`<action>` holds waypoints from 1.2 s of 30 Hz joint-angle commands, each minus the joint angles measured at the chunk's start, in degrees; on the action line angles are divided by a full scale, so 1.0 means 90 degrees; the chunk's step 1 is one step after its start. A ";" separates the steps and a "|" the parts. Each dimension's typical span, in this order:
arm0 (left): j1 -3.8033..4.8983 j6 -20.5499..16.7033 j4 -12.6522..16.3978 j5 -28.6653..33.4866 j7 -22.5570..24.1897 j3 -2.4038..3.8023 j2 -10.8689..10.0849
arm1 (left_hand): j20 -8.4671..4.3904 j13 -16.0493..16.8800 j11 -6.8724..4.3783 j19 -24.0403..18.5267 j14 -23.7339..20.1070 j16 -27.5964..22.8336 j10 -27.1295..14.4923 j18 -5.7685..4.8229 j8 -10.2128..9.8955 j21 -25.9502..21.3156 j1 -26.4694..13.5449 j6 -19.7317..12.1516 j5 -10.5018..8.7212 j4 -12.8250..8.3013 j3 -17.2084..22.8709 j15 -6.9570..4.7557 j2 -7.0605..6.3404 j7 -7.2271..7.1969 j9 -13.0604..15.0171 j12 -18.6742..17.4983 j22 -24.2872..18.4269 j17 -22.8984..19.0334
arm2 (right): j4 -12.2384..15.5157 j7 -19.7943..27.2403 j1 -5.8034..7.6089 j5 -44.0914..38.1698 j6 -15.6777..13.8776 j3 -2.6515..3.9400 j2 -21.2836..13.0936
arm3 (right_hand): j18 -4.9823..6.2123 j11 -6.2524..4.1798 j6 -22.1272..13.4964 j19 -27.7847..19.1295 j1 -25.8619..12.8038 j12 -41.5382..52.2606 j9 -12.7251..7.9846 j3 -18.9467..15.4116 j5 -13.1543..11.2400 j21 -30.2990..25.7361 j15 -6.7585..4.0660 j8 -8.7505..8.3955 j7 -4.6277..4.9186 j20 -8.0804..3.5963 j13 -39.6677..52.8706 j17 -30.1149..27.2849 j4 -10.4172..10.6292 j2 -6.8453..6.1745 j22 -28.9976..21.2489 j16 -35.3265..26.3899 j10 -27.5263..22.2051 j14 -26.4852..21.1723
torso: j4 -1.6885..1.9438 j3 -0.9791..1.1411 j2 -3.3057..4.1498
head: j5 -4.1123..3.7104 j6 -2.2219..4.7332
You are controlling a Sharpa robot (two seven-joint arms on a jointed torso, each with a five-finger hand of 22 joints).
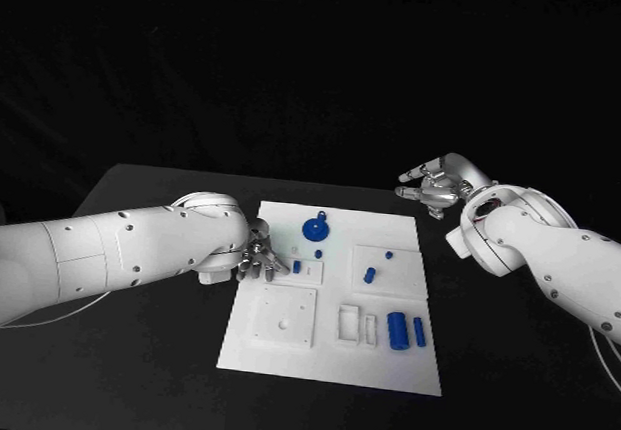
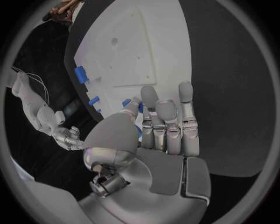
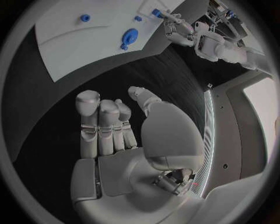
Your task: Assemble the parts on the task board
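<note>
The step in hand looks like picking up a part. The left hand (image 1: pixel 260 256) sits at the left edge of the task board (image 1: pixel 331 367), at about nine o'clock from the board's middle. Its fingertips (image 2: pixel 149 95) are right by a small blue peg (image 1: pixel 296 267) — touching or just beside it, I cannot tell which. In the left wrist view the fingers lie straight and close side by side, with the thumb bent across toward them. A bit of blue shows between thumb and fingers, so it may be pinching the peg, but the pictures do not make that plain.

The right hand (image 1: pixel 431 187) hangs over the black table (image 1: pixel 154 188), off the board's far right corner, at about one o'clock. Its fingers (image 3: pixel 99 119) are half curled and hold nothing.

Other parts lie on the board: a round blue disc with a handle (image 1: pixel 315 228) near twelve o'clock, a small blue piece (image 1: pixel 370 274) near the middle, and two blue cylinders (image 1: pixel 406 330) at about four o'clock, well apart from both hands.

Next, I think the left hand needs a firm pinch on the peg, then a straight lift — and a hole on the board to put it in.
</note>
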 commanded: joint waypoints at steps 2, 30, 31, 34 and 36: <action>-0.0016 0.0150 -0.0017 -0.0001 -0.0119 -0.0013 -0.0015 | 0.0014 -0.0013 -0.0015 0.0038 0.0019 -0.0029 0.0291 0.0054 0.0014 -0.0040 -0.0019 0.0024 -0.0005 0.0076 -0.0048 0.0000 -0.0123 -0.0032 -0.0008 0.0025 0.0085 -0.0008 | -0.0001 0.0037 -0.0006 -0.0007 0.0052 0.0003 0.0000 | 0.0093 -0.0022 -0.0036 0.0344 -0.0051 0.0011 -0.0008 0.0035 0.0032 -0.0002 0.0005 -0.0022 0.0028 0.0024 0.0000 -0.0007 0.0012 0.0016 0.0461 -0.0005 -0.0012 0.0034 | -0.0002 -0.0002 0.0005 | 0.0000 0.0007; -0.0014 -0.0517 0.0547 0.0811 0.0422 0.0355 -0.0585 | -0.0010 -0.0301 0.0313 -0.0275 -0.0523 -0.0568 -0.0144 -0.0097 -0.0502 -0.0453 0.0580 -0.1397 -0.0031 0.0603 -0.0285 0.0195 -0.1129 0.0563 -0.1898 -0.1146 -0.0052 -0.0512 | -0.0041 0.0047 -0.0035 0.0003 0.0051 0.0003 -0.0019 | 0.0093 -0.0022 -0.0036 0.0344 -0.0051 0.0011 -0.0008 0.0035 0.0032 -0.0002 0.0005 -0.0022 0.0028 0.0024 0.0000 -0.0007 0.0012 0.0016 0.0461 -0.0005 -0.0012 0.0034 | 0.0016 0.0003 -0.0006 | -0.0018 0.0066; -0.0012 -0.0546 0.0588 0.0863 0.0450 0.0400 -0.0635 | 0.0025 -0.0331 0.0345 -0.0345 -0.0619 -0.0638 -0.0253 -0.0097 -0.0502 -0.0515 0.0641 -0.1448 -0.0028 0.0551 -0.0290 0.0232 -0.1109 0.0593 -0.1960 -0.1238 -0.0085 -0.0557 | -0.0043 0.0048 -0.0036 0.0004 0.0051 0.0003 -0.0021 | 0.0093 -0.0022 -0.0036 0.0344 -0.0051 0.0011 -0.0008 0.0035 0.0032 -0.0002 0.0005 -0.0022 0.0028 0.0024 0.0000 -0.0007 0.0012 0.0016 0.0461 -0.0005 -0.0012 0.0034 | 0.0013 0.0004 -0.0006 | -0.0018 0.0073; 0.0002 -0.0638 0.0698 0.0990 0.0556 0.0516 -0.0780 | 0.0134 -0.0470 0.0408 -0.0520 -0.0848 -0.0890 -0.0486 -0.0097 -0.0474 -0.0759 0.0921 -0.1500 0.0011 0.0282 -0.0307 0.0334 -0.0942 0.0648 -0.2135 -0.1562 -0.0269 -0.0745 | -0.0053 0.0051 -0.0037 0.0012 0.0048 0.0003 -0.0028 | 0.0093 -0.0022 -0.0036 0.0344 -0.0051 0.0011 -0.0008 0.0035 0.0032 -0.0002 0.0005 -0.0022 0.0028 0.0024 0.0000 -0.0007 0.0012 0.0016 0.0461 -0.0005 -0.0012 0.0034 | 0.0005 0.0005 -0.0008 | -0.0019 0.0090; 0.0021 -0.0735 0.0761 0.1094 0.0664 0.0579 -0.0870 | 0.0250 -0.0757 0.0504 -0.0742 -0.1147 -0.1269 -0.0777 -0.0097 -0.0484 -0.0955 0.1304 -0.1494 0.0362 -0.0074 -0.0274 0.0455 -0.0728 0.0700 -0.2339 -0.2017 -0.0521 -0.0982 | -0.0065 0.0055 -0.0037 0.0024 0.0045 0.0003 -0.0034 | 0.0093 -0.0022 -0.0036 0.0344 -0.0051 0.0011 -0.0008 0.0035 0.0032 -0.0002 0.0005 -0.0022 0.0028 0.0024 0.0000 -0.0007 0.0012 0.0016 0.0461 -0.0005 -0.0012 0.0034 | 0.0000 0.0004 0.0001 | -0.0022 0.0103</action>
